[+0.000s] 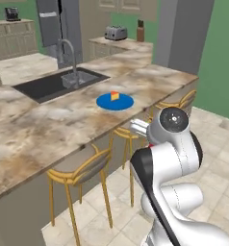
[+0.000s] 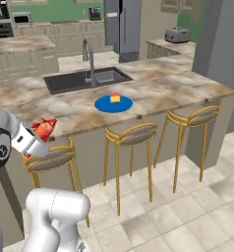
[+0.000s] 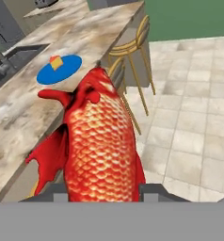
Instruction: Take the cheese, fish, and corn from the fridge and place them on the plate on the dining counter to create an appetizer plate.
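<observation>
A: Status on the gripper (image 3: 103, 190)?

B: Clamped on the fish (image 3: 100, 146). In the hand view the red-orange scaled body sits between the two dark fingertips (image 3: 154, 190) and runs up the middle of the frame. Its lower end is cut off at the bottom, so I can't tell which end of the fish is pinched.

A: Where is it relative to the counter?

B: In the right base view the fish (image 2: 44, 129) is in the air at the near edge of the dining counter (image 2: 188, 88), above a stool (image 2: 47, 160). Whether it's over the stone or just short of it, can't tell. In the left base view the arm's own joint blocks the hand.

A: Plate?

B: Blue plate (image 1: 115, 101) lies on the dining counter near the front edge, beside the sink (image 1: 54, 84). The cheese (image 1: 115, 95) sits on it, toward the far rim. The fish is well apart from the plate.

A: Fridge, corn?

B: Fridge (image 2: 123, 27) stands in the background, top cut off by the frame, interior not visible.

A: Any readable text?

B: Toaster (image 1: 116, 32) and the dark bottle-like thing (image 1: 140, 30) on the back counter are too small to read.
</observation>
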Controlling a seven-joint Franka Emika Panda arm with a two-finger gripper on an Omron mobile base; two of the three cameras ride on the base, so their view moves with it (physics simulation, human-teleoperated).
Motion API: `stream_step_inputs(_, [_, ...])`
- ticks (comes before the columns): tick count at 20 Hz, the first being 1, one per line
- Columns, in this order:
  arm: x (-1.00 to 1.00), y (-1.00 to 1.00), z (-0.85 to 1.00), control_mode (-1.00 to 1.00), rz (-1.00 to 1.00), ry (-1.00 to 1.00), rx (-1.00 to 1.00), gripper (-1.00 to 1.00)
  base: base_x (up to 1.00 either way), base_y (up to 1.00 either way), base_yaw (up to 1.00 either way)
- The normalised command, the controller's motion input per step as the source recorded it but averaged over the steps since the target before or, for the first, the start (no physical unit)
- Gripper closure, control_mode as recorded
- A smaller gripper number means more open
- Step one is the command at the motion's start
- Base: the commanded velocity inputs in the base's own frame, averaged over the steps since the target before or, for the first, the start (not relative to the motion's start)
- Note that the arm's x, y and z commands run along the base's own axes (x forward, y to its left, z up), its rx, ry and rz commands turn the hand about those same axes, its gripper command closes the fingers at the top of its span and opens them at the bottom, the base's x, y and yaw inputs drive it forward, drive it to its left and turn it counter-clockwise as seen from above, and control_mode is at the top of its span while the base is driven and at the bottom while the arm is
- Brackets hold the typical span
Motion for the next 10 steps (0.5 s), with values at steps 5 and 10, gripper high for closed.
stream_step_inputs(5, [0.00,0.00,0.00,1.00,0.00,0.00,0.00,1.00,0.71,-0.79,0.32])
stream_step_inputs(10, [0.00,0.00,0.00,1.00,0.00,0.00,0.00,1.00,1.00,-0.56,0.29])
